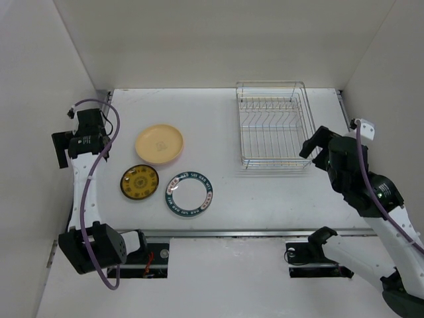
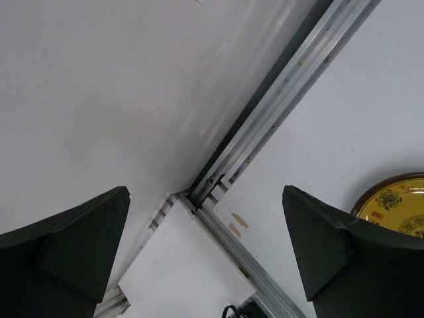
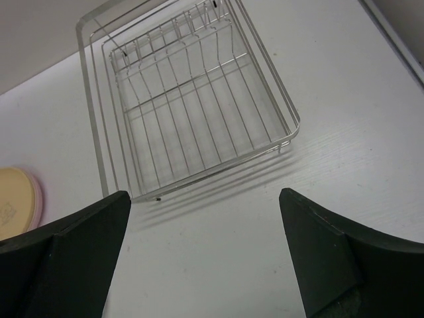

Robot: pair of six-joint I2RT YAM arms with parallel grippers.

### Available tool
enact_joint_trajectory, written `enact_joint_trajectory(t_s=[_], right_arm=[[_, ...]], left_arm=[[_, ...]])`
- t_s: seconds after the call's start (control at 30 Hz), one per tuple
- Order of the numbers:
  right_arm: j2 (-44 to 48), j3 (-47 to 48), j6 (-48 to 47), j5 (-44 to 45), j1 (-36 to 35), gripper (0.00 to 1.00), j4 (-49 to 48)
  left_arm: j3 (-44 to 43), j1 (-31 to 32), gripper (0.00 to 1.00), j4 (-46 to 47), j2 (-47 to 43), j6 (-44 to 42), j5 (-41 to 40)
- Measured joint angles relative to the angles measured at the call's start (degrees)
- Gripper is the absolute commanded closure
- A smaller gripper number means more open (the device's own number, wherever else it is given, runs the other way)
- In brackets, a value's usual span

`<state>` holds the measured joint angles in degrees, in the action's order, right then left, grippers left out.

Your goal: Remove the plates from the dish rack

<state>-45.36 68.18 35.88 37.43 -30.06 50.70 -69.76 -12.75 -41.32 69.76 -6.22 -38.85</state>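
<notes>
The silver wire dish rack (image 1: 273,126) stands at the back right with no plate in it; it also fills the top of the right wrist view (image 3: 192,99). Three plates lie on the table to the left: a tan-yellow plate (image 1: 159,144), a small dark plate with a yellow pattern (image 1: 139,181), and a white plate with a teal rim (image 1: 189,193). A pink rim (image 3: 38,199) shows under the tan plate (image 3: 13,202). My right gripper (image 1: 311,144) (image 3: 205,252) hangs open just off the rack's near right corner. My left gripper (image 1: 61,151) (image 2: 205,245) is open over the table's left edge, with the dark plate (image 2: 397,202) beside it.
White walls close in the table on the left, back and right. An aluminium rail (image 2: 278,99) runs along the table's left edge below my left gripper. Another rail (image 1: 225,232) borders the near edge in front of the arm bases.
</notes>
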Motion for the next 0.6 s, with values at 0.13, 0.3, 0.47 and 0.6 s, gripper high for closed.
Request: enact_joint_trajectory(t_s=[0.13,0.3,0.47,0.6], right_arm=[[0.72,-0.02,0.17,-1.22,0.0,0.0,1.86],[2.36,-0.39,0.2,-2.51,0.0,0.0,3.32],[3.96,-0.44,0.22,-3.23,0.0,0.0,3.89],[4.59,-0.44,0.28,-4.5,0.0,0.0,4.07]], left_arm=[[0.0,0.0,0.0,-0.72,-1.49,0.52,1.57],[0.0,0.0,0.0,-1.38,-3.82,0.7,3.48],[0.0,0.0,0.0,-2.14,-4.79,0.7,5.29],[0.0,0.0,0.0,-2.47,-4.92,0.7,6.38]])
